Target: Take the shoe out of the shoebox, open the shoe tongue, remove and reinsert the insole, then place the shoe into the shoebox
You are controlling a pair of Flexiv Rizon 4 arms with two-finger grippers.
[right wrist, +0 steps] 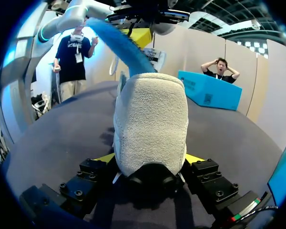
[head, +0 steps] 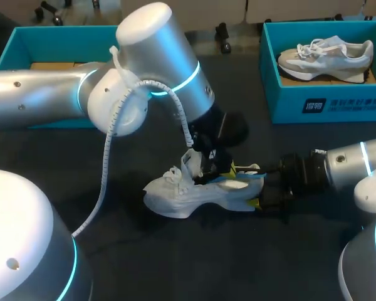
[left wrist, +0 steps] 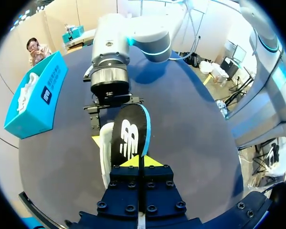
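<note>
Two grippers share the shoe (head: 175,197), low and centre in the head view: right gripper (head: 260,188) clamped on its heel, left gripper (left wrist: 139,162) pinched tight on the insole (left wrist: 129,136) (partly out). Guide the insole lengthwise along the shoe, with the heel held firm.

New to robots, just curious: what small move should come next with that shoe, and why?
Probably the left pincer should push the insole a little further down, into the shoe. It grips one end while the rest dips into the opening, and the right pincer clamps the heel to steady it.
</note>
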